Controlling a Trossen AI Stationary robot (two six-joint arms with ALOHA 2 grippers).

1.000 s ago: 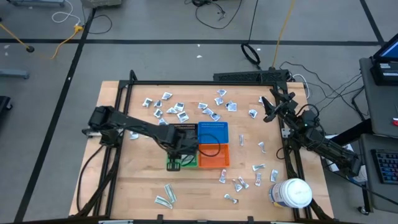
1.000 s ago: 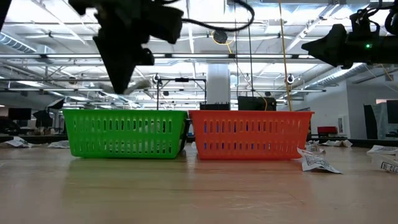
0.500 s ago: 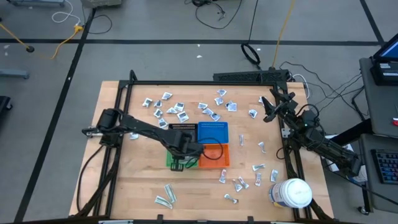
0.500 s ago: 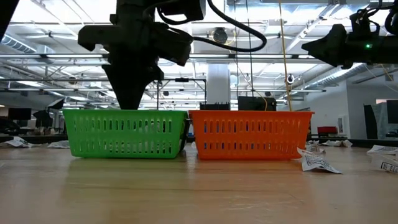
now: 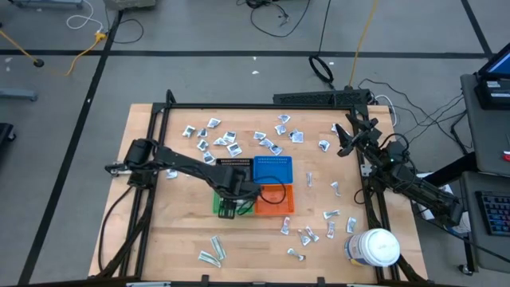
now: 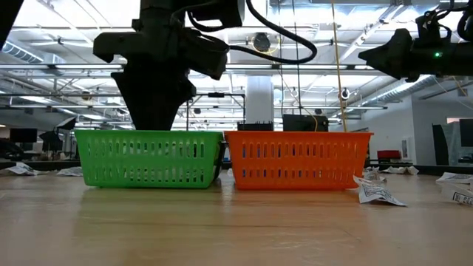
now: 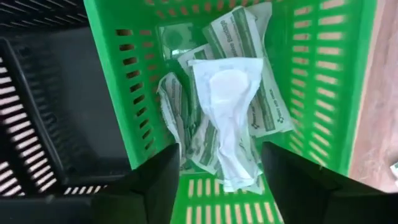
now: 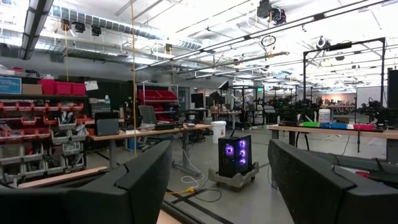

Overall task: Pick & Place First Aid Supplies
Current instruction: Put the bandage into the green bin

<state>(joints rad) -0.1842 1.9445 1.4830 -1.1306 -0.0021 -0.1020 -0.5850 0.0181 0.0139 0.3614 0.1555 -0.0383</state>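
High view: the left hand [image 5: 227,209] hangs directly over the green bin [image 5: 217,209], which sits on the worktop [image 5: 171,231] touching the orange bin [image 5: 275,199], with the blue bin [image 5: 272,169] just behind the orange one. Left wrist view: its two dark fingers [image 7: 152,180] stand parted, holding nothing, and between them a long white wrapped packet [image 7: 228,118] lies loose inside the green bin on top of several green-printed packets [image 7: 264,102]. More first aid packets [image 5: 227,143] lie scattered on the worktop behind the blue bin, others [image 5: 307,233] lie between the orange bin and the white jar [image 5: 373,247], and a few narrow strips [image 5: 212,252] lie near the front edge. The right hand [image 5: 344,139] waits well apart from the bins, raised at the worktop's right rear, fingers spread wide and empty.
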